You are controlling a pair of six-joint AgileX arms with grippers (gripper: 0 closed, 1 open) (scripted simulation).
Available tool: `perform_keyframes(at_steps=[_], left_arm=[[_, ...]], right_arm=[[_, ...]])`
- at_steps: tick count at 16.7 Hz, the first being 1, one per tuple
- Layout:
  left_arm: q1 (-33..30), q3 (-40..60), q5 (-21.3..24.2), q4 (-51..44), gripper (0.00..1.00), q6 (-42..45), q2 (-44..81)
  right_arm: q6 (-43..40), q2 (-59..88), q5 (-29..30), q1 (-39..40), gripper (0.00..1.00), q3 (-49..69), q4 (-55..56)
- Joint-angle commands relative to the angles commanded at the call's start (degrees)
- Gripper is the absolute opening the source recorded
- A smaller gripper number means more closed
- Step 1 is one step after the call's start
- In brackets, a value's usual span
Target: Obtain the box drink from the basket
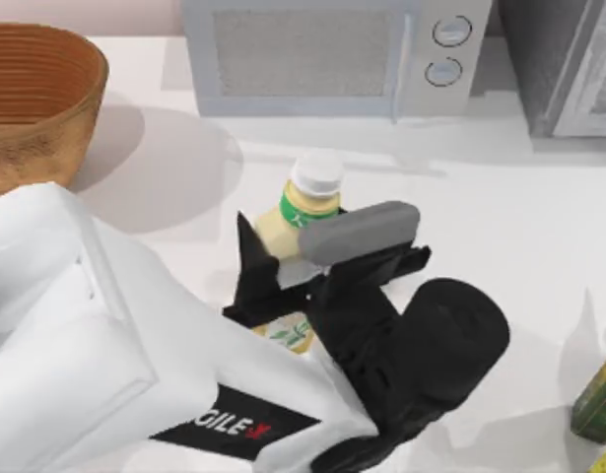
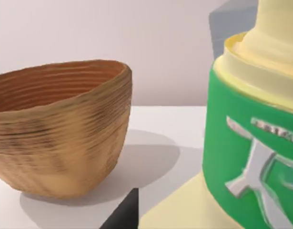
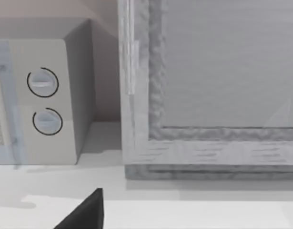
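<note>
Top view shows a white table (image 1: 519, 227) with one microwave (image 1: 332, 54) and one grey cabinet (image 1: 569, 69) along its far edge, against a pale wall. One wicker basket (image 1: 32, 99) stands at the far left corner. One box drink (image 1: 301, 217) is outside it, mid-table, pinched between the left gripper's (image 1: 283, 271) jaws. One dark green carton (image 1: 598, 399) stands at the right edge. Whether the right gripper's (image 3: 84, 212) jaws are spread cannot be told
</note>
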Motion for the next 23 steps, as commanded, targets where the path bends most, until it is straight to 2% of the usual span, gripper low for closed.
perform_keyframes(at_steps=[4,8,21,23], left_arm=[[1.3,-3.1,-2.1,6.4,0.00,-0.9,-0.1],[1.3,-3.2,-2.2,6.8,0.00,-0.9,-0.1],[1.3,-3.2,-2.2,6.8,0.98,-0.9,-0.1],[1.3,-3.2,-2.2,6.8,1.00,-0.9,-0.1]], right_arm=[[0.0,0.0,0.0,0.0,1.00,0.0,0.0],[0.0,0.0,0.0,0.0,1.00,0.0,0.0],[0.0,0.0,0.0,0.0,1.00,0.0,0.0],[0.0,0.0,0.0,0.0,1.00,0.0,0.0]])
